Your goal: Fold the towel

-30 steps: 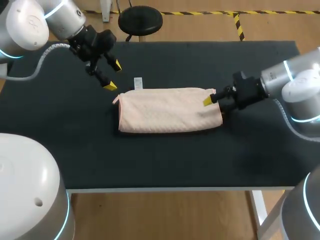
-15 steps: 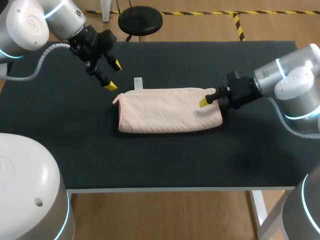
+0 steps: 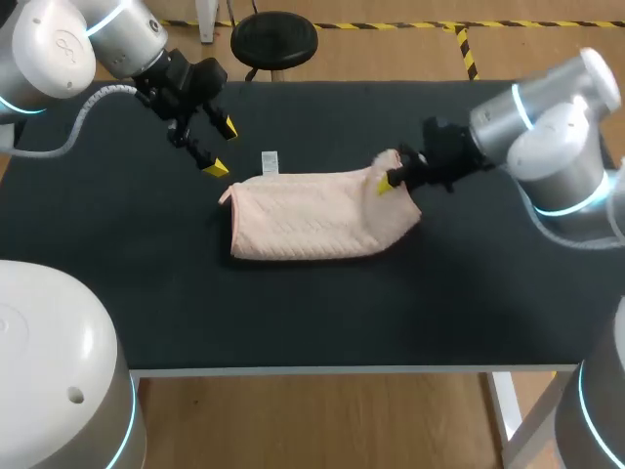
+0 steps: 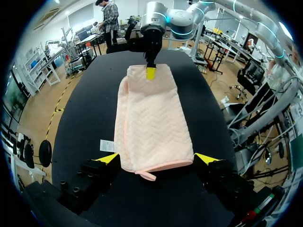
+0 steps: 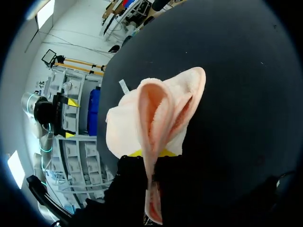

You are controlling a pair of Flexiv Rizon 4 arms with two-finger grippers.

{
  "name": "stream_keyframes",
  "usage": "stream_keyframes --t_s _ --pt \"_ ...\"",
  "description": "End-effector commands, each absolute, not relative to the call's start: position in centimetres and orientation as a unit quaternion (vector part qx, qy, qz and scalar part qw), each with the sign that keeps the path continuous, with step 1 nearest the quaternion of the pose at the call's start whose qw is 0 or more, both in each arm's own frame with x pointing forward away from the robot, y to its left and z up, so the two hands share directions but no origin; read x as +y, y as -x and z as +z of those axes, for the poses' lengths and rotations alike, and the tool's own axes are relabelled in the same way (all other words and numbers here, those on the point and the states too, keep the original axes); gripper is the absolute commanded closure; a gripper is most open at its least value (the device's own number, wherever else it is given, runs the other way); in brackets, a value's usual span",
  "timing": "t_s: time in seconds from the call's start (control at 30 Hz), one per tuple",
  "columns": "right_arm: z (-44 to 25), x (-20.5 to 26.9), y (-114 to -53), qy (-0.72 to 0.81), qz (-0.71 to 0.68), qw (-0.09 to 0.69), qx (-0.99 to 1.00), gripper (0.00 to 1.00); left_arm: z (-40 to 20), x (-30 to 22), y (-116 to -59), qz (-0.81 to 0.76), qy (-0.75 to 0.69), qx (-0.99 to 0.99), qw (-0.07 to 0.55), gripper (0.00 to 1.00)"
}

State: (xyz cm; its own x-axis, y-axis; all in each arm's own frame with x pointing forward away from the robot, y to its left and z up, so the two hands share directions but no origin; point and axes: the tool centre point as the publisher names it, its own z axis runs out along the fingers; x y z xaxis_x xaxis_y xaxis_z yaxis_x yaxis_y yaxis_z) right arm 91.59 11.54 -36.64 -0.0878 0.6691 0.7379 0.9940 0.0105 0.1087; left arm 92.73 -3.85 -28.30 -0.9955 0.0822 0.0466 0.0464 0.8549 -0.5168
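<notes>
A pink folded towel (image 3: pixel 308 217) lies lengthwise on the black table (image 3: pixel 410 303). My right gripper (image 3: pixel 386 184) is shut on the towel's right end, which is raised off the table and curls over. In the right wrist view the pinched towel (image 5: pixel 163 106) bulges up ahead of that gripper (image 5: pixel 150 153). My left gripper (image 3: pixel 220 147) hovers open above the table, just beyond the towel's left end. Seen from the left wrist, the towel (image 4: pixel 151 118) stretches away from my open left gripper (image 4: pixel 157 160), and the right gripper (image 4: pixel 150 72) holds its far end.
A small white tag (image 3: pixel 270 162) lies on the table just behind the towel's left end. Bare black tabletop surrounds the towel on all sides, with the front edge (image 3: pixel 322 368) well away from it.
My right gripper has shut on the towel's right end, lifting it and pulling it toward the left. The left arm has stayed still.
</notes>
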Motion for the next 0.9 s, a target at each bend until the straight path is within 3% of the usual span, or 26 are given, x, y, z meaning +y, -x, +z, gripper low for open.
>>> stream_keyframes --t_s 0.03,0.37,0.87,0.9 --pt "-35.1 15.5 -92.6 0.625 -0.309 0.247 -0.673 1.0 -28.4 -3.8 -92.7 0.269 0.034 -0.962 0.032 0.0" --pt "-34.7 24.4 -91.9 0.591 -0.309 0.272 -0.694 1.0 -28.4 -3.8 -92.7 0.269 0.034 -0.962 0.032 0.0" --pt "-35.4 31.8 -89.8 0.551 -0.314 0.309 -0.709 1.0 -28.4 -3.8 -92.7 0.269 0.034 -0.962 0.032 0.0" --pt "-35.7 32.1 -89.7 0.55 -0.314 0.308 -0.71 0.79 -28.4 -3.8 -92.7 0.269 0.034 -0.962 0.032 0.0"
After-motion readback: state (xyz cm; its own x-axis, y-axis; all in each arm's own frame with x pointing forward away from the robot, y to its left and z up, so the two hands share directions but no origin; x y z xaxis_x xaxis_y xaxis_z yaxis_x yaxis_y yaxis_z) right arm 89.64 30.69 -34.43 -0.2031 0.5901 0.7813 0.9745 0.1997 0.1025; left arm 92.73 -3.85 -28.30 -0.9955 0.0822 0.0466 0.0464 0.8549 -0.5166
